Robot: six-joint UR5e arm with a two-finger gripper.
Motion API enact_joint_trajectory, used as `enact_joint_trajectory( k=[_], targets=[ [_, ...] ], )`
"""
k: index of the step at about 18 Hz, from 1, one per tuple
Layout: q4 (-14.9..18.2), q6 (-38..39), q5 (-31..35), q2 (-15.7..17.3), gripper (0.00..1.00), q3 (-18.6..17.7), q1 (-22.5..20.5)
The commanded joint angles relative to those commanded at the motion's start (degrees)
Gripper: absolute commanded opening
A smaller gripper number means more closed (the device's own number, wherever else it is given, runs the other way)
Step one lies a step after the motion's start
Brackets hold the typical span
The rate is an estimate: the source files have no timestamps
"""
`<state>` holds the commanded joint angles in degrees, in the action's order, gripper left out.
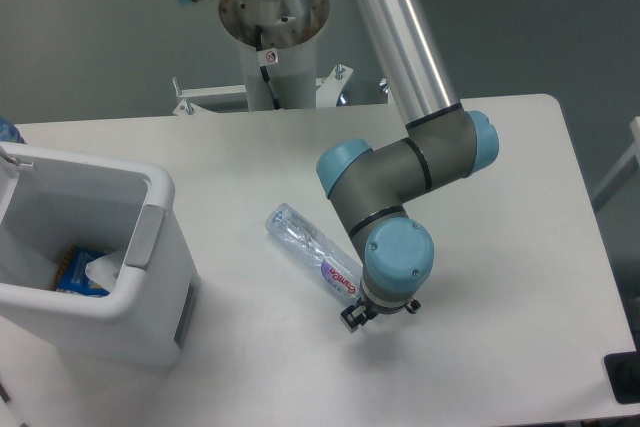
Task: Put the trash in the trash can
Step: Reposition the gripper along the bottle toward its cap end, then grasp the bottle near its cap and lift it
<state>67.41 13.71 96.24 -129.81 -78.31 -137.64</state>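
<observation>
Overhead view of a white desk [500, 247]. The crushed clear bottle [312, 252] lies flat near the desk's middle, its purple-pink label toward the gripper [352, 317]. The gripper hangs beneath the arm's blue-capped wrist [398, 257], right at the labelled end of the bottle; the jaws are spread wide, but whether they are gripping or touching the bottle cannot be told, since the wrist hides most of them. The white trash can [150, 277] stands at the desk's left edge, well apart from the bottle, with white paper [103, 269] and a blue-orange item [72, 273] inside.
</observation>
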Motion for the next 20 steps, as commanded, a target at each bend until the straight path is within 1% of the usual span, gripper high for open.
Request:
enact_joint_trajectory(
  k=[3, 4, 7, 12, 14, 16, 19, 20],
  targets=[
    [0.0, 0.09, 0.09, -0.09, 0.61, 0.0, 0.09],
    [0.0, 0.09, 0.0, -0.09, 0.56, 0.09, 0.09],
    [0.0, 0.61, 0.0, -0.18, 0.44, 0.09, 0.09],
    [0.0, 0.79, -0.26, -0.09, 0.2, 0.17, 0.09],
    [0.0, 1.05, -0.53, 0.0, 0.15, 0.18, 0.09],
    [0.09, 1.06, -0.7, 0.09, 0.13, 0.61, 0.09],
    [0.09, 1.06, -1.32, 0.52, 0.05, 1.05, 0.09],
    [0.09, 1.06, -1.93, 0.61, 0.05, 1.32, 0.09]
  ],
)
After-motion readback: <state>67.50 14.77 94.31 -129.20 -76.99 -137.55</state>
